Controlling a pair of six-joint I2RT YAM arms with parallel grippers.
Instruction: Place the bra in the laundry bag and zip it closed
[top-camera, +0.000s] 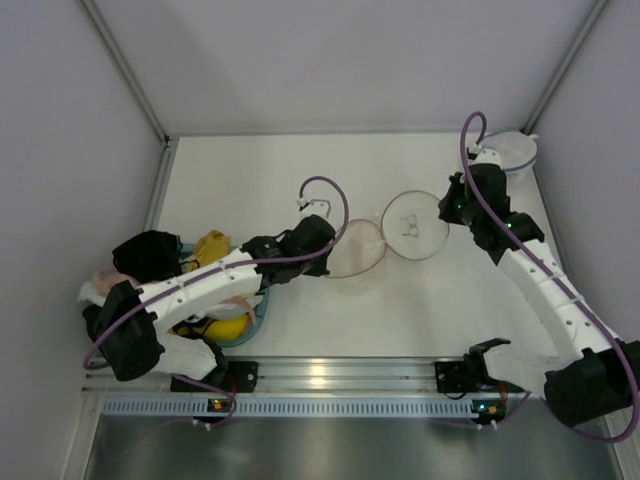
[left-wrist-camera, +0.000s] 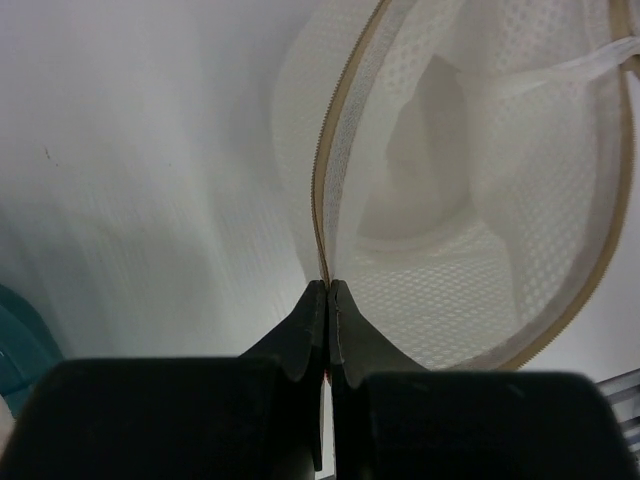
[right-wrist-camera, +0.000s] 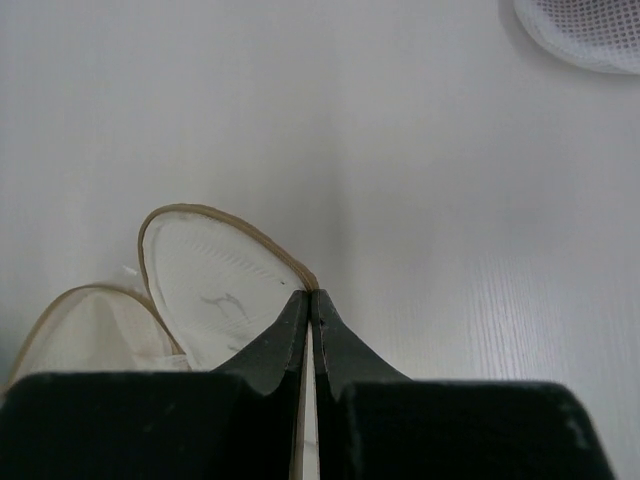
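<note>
The laundry bag (top-camera: 352, 250) hangs open like a clamshell over mid table, a white mesh with a tan zip rim. Its lid (top-camera: 415, 225), with a small dark mark, is held up off the table to the right. My left gripper (top-camera: 328, 256) is shut on the zip rim of the bag's left half (left-wrist-camera: 450, 200). My right gripper (top-camera: 447, 214) is shut on the lid's right rim (right-wrist-camera: 210, 270). The mustard-yellow bra (top-camera: 212, 245) lies at the far left, partly hidden under my left arm, away from both grippers.
A teal basket (top-camera: 262, 308) at the left holds the bra and pink garments (top-camera: 103, 280). A second round mesh bag with a blue rim (top-camera: 515, 150) sits at the back right corner. Walls close the table on three sides.
</note>
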